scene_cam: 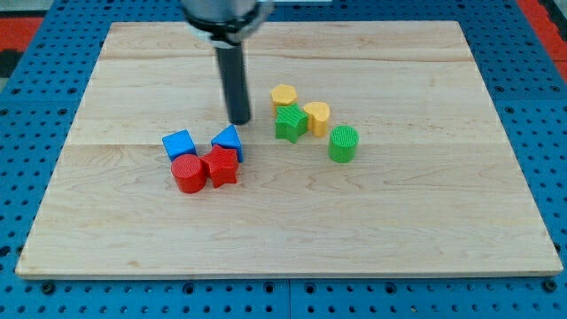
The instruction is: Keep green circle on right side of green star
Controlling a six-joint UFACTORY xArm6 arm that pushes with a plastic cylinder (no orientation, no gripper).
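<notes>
The green circle (pixel 344 143) stands on the wooden board to the right of the green star (pixel 290 123) and slightly lower in the view, with a small gap between them. My tip (pixel 240 120) is left of the green star, about a block's width away, just above the blue triangle (pixel 229 140). It touches no green block.
A yellow hexagon (pixel 283 96) sits just above the green star and a yellow heart block (pixel 317 116) touches its right side. A blue cube (pixel 179 143), a red cylinder (pixel 188 174) and a red star (pixel 221 167) cluster at lower left of my tip.
</notes>
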